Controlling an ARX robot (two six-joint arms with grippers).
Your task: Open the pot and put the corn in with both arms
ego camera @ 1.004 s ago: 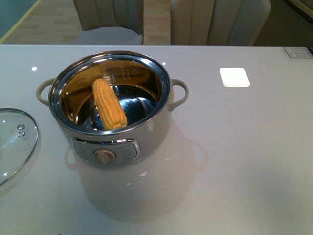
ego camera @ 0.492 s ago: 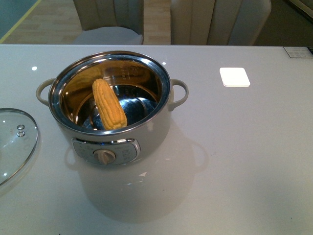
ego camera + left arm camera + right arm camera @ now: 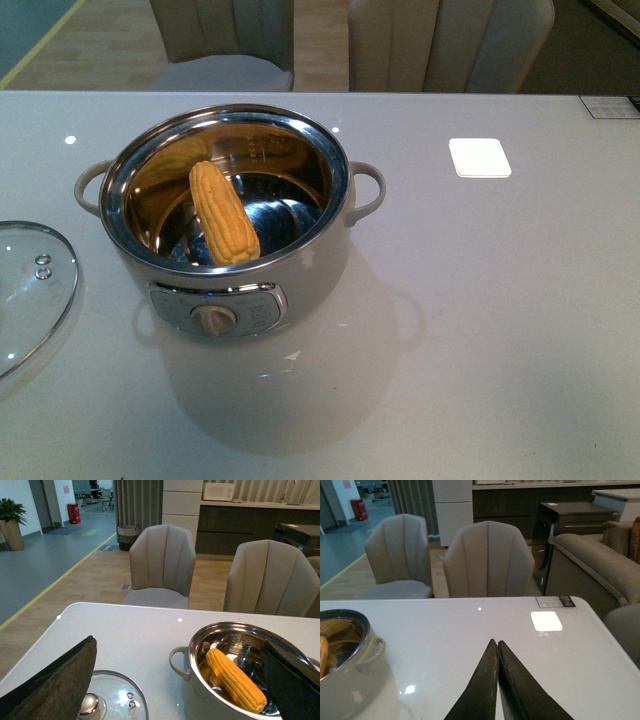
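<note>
Leaning against the steel wall inside the open pot (image 3: 225, 215), the corn (image 3: 224, 213) sits with its tapered tip up and its blunt end toward the control knob (image 3: 213, 320); the glass lid (image 3: 30, 290) lies flat on the table (image 3: 480, 330), off to the pot's left, so by this showing both steps look done and what remains is likely only for the arms to retire.

The left gripper (image 3: 175, 680) hangs with its jaws spread wide, holding nothing; between them lie the lid's metal knob (image 3: 87, 703) and the corn, the pot just ahead of it and below.

The right gripper (image 3: 497, 680) has its two black fingers pressed together, gripping nothing; the pot stands well off to its left, and a white square patch (image 3: 546, 621) lies on the table ahead of it.

The pot is round, cream-bodied, with a mirror-bright steel interior and looped side handles; the cob is yellow-orange with ridged kernel rows; the tabletop is glossy and pale grey; the finger pads look matte and rough.
</note>
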